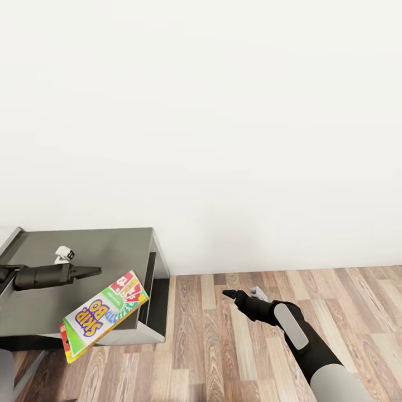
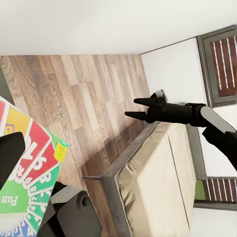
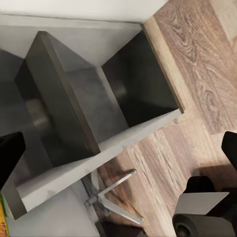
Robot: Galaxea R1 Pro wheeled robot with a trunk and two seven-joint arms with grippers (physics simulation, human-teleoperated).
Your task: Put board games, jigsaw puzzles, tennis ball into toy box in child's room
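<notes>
The SKIP-BO board game [image 1: 103,312], a yellow, green and red box, hangs tilted in the air over the front corner of the table's dark-grey wing [image 1: 84,248]. My left gripper [image 1: 97,271] reaches in from the left just above it and is open. In the left wrist view the box [image 2: 34,173] lies close behind one black finger [image 2: 10,158]. My right gripper [image 1: 228,293] hovers open over the wood floor, holding nothing, and its two spread fingers show in the left wrist view [image 2: 131,107]. The bed [image 2: 153,182] lies beyond it. The toy box, jigsaw puzzles and tennis ball are out of view.
A bare white wall [image 1: 223,111] stands straight ahead. Wood-plank floor [image 1: 251,346] spreads to the right of the table wing. The right wrist view looks onto the wing's open grey shelf [image 3: 98,98] and a chair's metal star base [image 3: 113,197] beside it.
</notes>
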